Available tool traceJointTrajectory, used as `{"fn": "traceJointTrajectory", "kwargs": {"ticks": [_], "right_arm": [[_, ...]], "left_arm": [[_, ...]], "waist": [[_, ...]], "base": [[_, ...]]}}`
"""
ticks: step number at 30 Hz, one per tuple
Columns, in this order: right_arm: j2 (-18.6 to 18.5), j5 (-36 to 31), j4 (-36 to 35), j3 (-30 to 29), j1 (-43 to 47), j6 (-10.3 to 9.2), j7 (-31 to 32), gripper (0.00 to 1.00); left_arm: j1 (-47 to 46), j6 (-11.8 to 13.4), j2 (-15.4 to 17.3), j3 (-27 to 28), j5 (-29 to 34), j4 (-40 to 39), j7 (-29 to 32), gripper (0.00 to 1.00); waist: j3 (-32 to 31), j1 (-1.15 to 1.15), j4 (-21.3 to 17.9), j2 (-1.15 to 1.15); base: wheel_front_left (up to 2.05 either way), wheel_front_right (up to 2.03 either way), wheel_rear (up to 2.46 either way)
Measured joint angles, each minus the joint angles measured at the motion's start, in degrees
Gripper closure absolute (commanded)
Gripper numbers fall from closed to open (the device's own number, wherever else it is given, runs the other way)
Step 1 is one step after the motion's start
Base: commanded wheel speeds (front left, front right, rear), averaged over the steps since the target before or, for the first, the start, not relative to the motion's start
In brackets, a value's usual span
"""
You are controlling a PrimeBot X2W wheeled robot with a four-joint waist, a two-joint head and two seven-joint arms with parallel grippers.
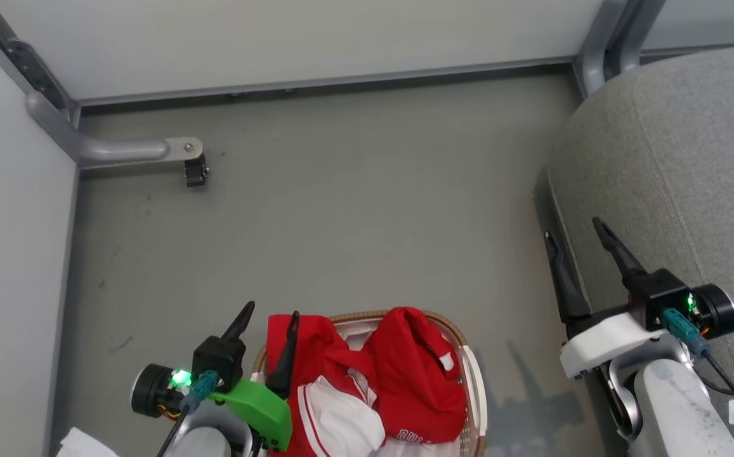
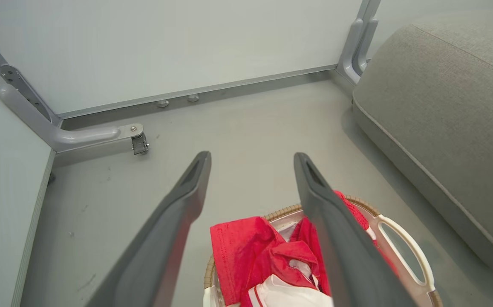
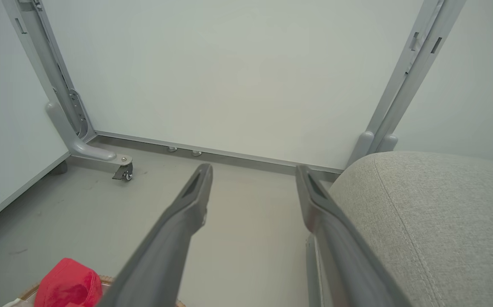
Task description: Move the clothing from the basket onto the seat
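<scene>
Your left pincer [image 1: 273,310] hangs wide open and empty just above the left end of the basket [image 1: 473,377]. The clothing [image 1: 414,371] lies heaped in it, red folds over a red-and-white piece. Your right pincer [image 1: 571,227] is likewise spread and holds nothing, at the edge of the seat [image 1: 677,158], which stands off to the right of the basket. Lower the left one straight into the thick red fold nearest it. Bite deep so you gather cloth rather than the woven rim, and lift clear before swinging right.
</scene>
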Motion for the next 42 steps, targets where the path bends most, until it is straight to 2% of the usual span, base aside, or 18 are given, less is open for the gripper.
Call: {"fn": "traceJointTrajectory", "kwargs": {"ticks": [14,24,29,42], "right_arm": [[0.5,1.1,-4.2,1.8,-7.0,0.0,0.0,0.0],[0.5,2.4,-5.9,2.1,-9.9,0.0,0.0,0.0],[0.5,2.7,-6.5,1.9,-11.2,0.0,0.0,0.0],[0.5,3.6,-7.2,1.5,-12.4,0.0,0.0,0.0]], "left_arm": [[-16.2,0.0,3.2,-16.0,-13.0,18.7,0.0,0.0],[-25.0,0.0,3.4,-26.1,-21.5,30.0,0.8,0.0],[-27.9,0.0,3.3,-29.6,-25.5,32.0,1.4,0.0],[-32.6,0.0,3.6,-36.4,-30.6,35.4,2.2,0.0]], "waist": [[14.3,0.0,-3.5,0.0],[23.7,0.01,-5.7,0.0],[27.9,0.01,-6.6,0.0],[34.7,0.01,-7.8,0.0]], "base": [[0.0,0.0,0.0],[0.0,0.0,0.0],[0.0,0.0,0.0],[0.0,0.0,0.0]]}}
